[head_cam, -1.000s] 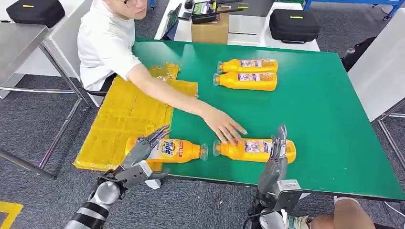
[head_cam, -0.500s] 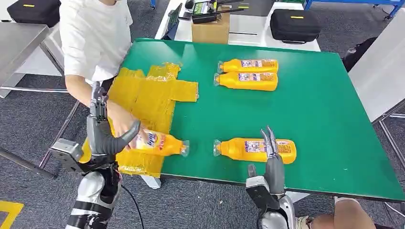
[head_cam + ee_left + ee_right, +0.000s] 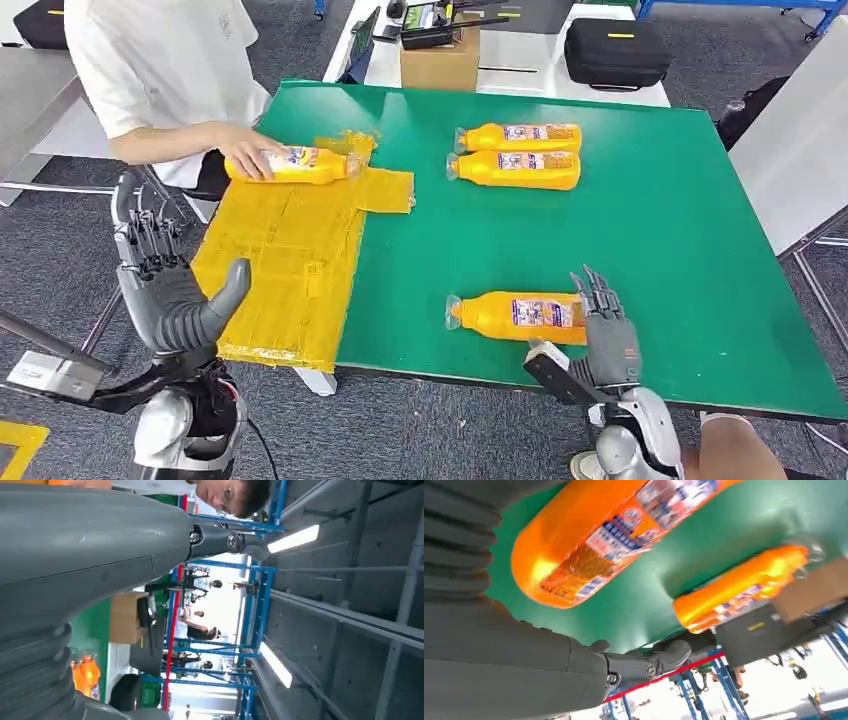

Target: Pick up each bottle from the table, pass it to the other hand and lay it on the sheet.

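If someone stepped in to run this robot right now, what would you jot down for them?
Left hand: raised beside the table, fingers apart, holding nothing.
Right hand: open, at the base of the near bottle, not gripping it.
Near bottle lies on the green table; two far bottles lie side by side further back.
Done: one bottle lies at the far end of the yellow sheet, a person's hand on it.
Left: three bottles to pick up, pass across and lay on the sheet.

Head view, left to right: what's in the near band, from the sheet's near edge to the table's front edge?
Left hand → yellow sheet → near bottle lying on the green table → right hand at the bottle's base end.
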